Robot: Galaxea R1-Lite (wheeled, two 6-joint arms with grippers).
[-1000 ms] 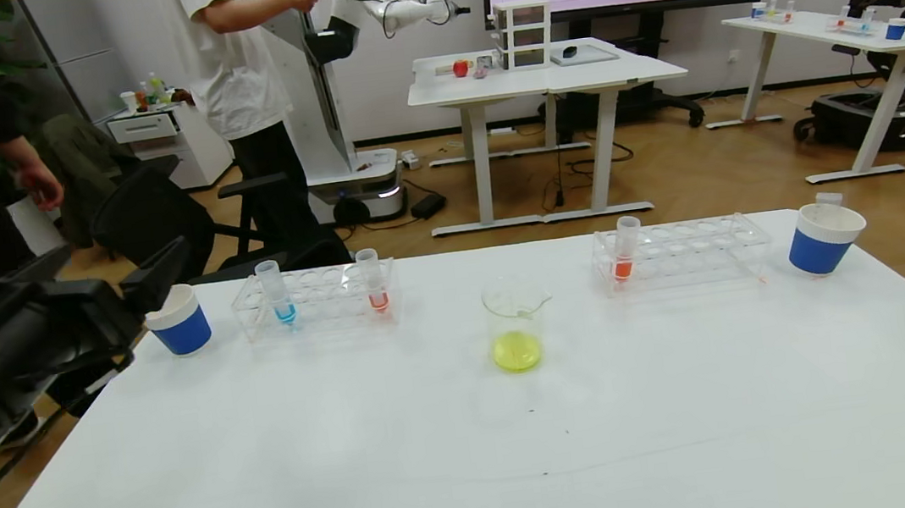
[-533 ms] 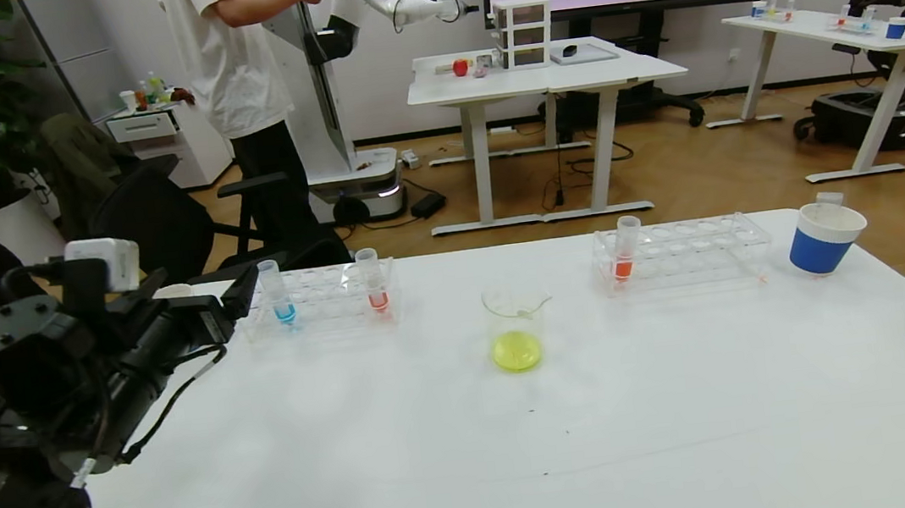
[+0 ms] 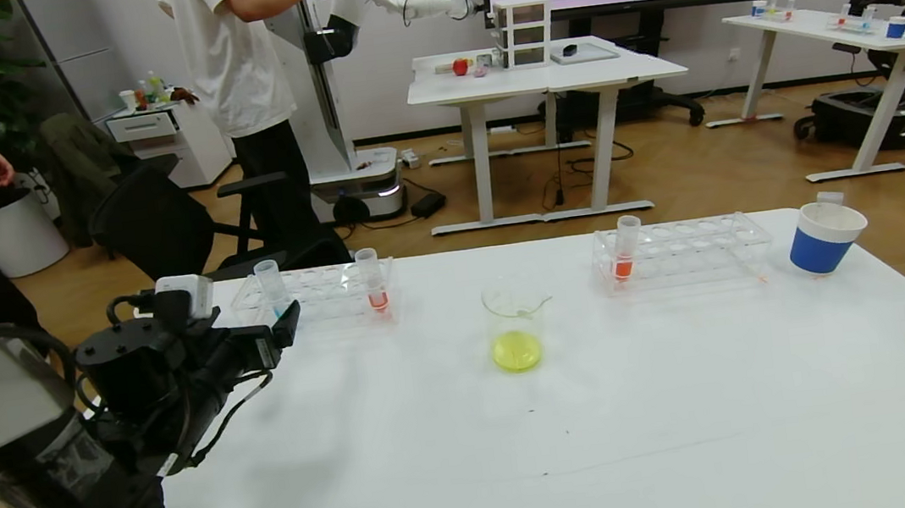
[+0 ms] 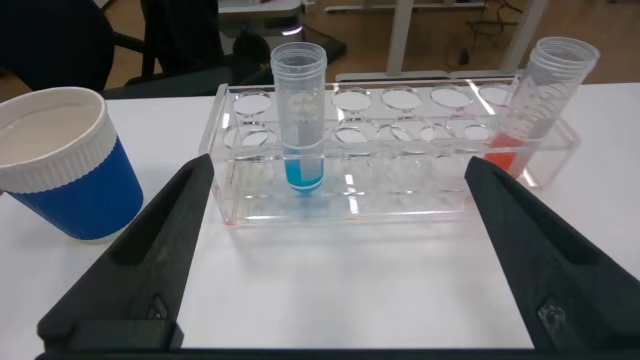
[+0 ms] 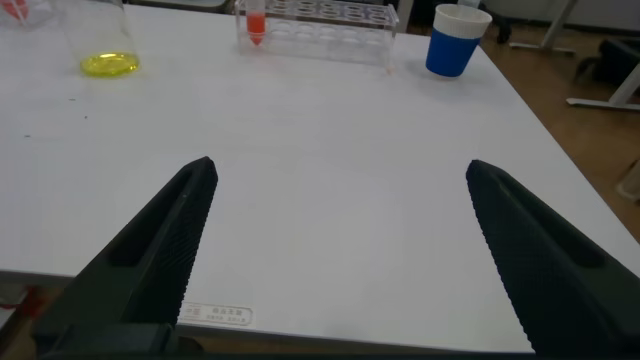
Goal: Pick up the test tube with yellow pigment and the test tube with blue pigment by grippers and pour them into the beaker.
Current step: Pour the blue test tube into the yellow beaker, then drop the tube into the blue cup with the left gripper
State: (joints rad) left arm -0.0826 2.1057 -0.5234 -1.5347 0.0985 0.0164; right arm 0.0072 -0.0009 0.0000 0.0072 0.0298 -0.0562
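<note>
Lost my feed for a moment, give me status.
Left gripper open, lined up on blue test tube, which stands in its rack. Right gripper open, idle over bare table. Beaker holds yellow. Nothing blocking.

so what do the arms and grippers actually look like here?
The left gripper has matte black pointed fingers on a bulky black arm, with a small white box on top and black cables looping beside it. The right gripper shows only two black fingers with ribbed inner faces.
</note>
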